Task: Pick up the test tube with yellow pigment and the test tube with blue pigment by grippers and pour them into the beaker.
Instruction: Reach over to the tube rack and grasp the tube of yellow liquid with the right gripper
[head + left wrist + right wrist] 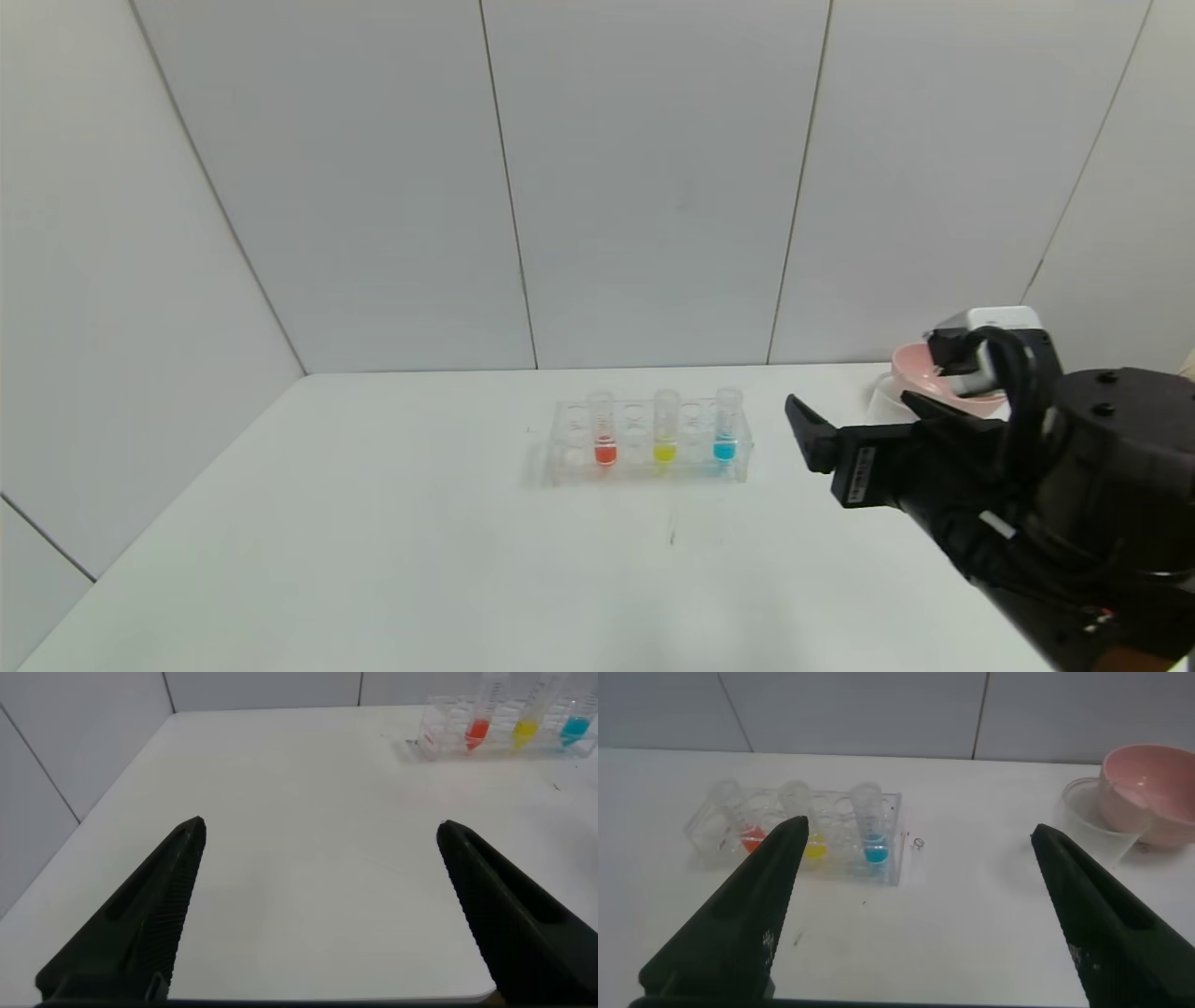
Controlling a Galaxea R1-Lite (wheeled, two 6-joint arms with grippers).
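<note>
table [373, 560]: white | on it: clear rack [649, 462] mid; beaker [1097, 826], pink bowl [920, 373] right

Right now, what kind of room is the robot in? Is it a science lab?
Probably a small lab-style test bench. A clear rack on a white table holds test tubes of red, yellow and blue liquid, with plain grey wall panels behind.

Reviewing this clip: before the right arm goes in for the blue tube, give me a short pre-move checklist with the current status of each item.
1. Right gripper open: ok, fingers spread wide.
2. Test tube with blue pigment upright in the rack: ok, at the rack's right end.
3. Test tube with yellow pigment upright in the rack: ok.
4. Beaker free to receive: cannot tell, the pink bowl overlaps it.
5. Left gripper open, away from the rack: ok.
</note>
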